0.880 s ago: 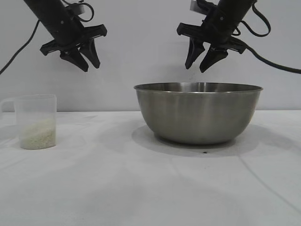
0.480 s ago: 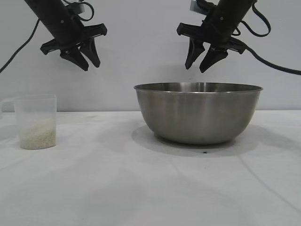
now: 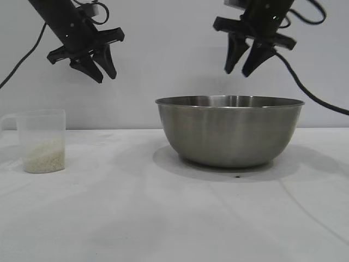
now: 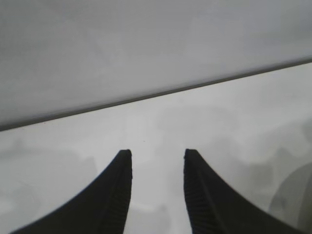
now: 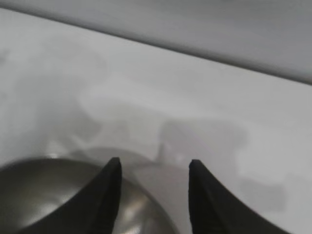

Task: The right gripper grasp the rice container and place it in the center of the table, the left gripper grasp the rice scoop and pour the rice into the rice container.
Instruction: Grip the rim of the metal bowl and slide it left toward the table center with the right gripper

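Hands are both seen in the air, neither touching anything. The right hand (image 3: 244, 73) is held high above the bowl (image 3: 229, 131), over the right half of its opening and well clear of the rim; its 2 pointed fingers (image 3: 235, 58) are spread, aimed steeply down, with nothing between them. In the right wrist view the same fingers (image 5: 111, 195) are seen parted above the steel rim (image 5: 58, 165), with the inside of the bowl showing below them.

The left hand (image 3: 106, 77) is held up at the exterior view's upper left, tilted down and toward the bowl. Its fingers (image 3: 89, 69) are parted by a smaller gap and nothing is pinched. In the left wrist view only bare cloth is seen between and beyond its fingers (image 4: 119, 195).

The bowl is set upright on the counter (image 3: 136, 218), slightly right of the middle. The scoop (image 3: 41, 141) is placed upright at the far left of the counter, well apart from the bowl and below and left of the left hand; its thin handle (image 3: 6, 119) points left. Rice (image 3: 44, 156) is held in the lower part of the scoop. A small dark speck (image 3: 236, 177) is seen on the cloth just in front of the bowl.
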Motion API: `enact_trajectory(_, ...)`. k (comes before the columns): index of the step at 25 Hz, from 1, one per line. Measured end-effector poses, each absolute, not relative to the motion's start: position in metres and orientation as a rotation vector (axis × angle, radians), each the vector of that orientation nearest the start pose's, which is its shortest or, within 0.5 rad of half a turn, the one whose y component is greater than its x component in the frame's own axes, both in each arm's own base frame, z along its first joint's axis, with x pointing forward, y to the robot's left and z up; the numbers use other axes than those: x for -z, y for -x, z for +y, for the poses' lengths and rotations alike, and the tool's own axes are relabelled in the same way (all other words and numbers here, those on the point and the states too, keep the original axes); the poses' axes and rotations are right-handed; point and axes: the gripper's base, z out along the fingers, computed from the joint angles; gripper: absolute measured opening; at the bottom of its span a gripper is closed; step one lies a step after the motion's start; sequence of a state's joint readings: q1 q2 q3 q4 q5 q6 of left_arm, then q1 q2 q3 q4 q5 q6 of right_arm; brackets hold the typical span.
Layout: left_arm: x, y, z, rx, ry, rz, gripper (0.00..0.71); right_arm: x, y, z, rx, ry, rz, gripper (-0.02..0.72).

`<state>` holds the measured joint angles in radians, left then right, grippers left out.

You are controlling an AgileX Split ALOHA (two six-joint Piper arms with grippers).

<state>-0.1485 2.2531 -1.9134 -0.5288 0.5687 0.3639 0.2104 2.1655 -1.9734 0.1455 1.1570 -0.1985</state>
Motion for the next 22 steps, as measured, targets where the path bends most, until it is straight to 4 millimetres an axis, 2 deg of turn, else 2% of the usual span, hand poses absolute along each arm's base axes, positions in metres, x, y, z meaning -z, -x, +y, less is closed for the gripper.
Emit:
enact_trajectory(7,-0.216,-0.51,-0.102,0.446,-0.207,2.333,0.216,-0.242,-0.45,0.107,-0.188,0.546,2.856,0.297)
enact_trajectory(15,-0.215,-0.509,-0.102,0.45,-0.213,2.347,0.216,-0.205,-0.438,0.102,-0.14,0.573,2.988,0.297)
enact_trajectory(19,-0.215,-0.509,-0.102,0.449,-0.216,2.349,0.216,-0.192,-0.438,0.101,-0.119,0.584,3.02,0.074)
enact_trajectory(21,-0.214,-0.508,-0.102,0.452,-0.219,2.355,0.216,-0.192,-0.438,0.102,-0.13,0.583,3.019,0.0)
enact_trajectory(22,-0.214,-0.508,-0.102,0.453,-0.22,2.357,0.216,-0.192,-0.438,0.103,-0.137,0.58,3.016,0.0)
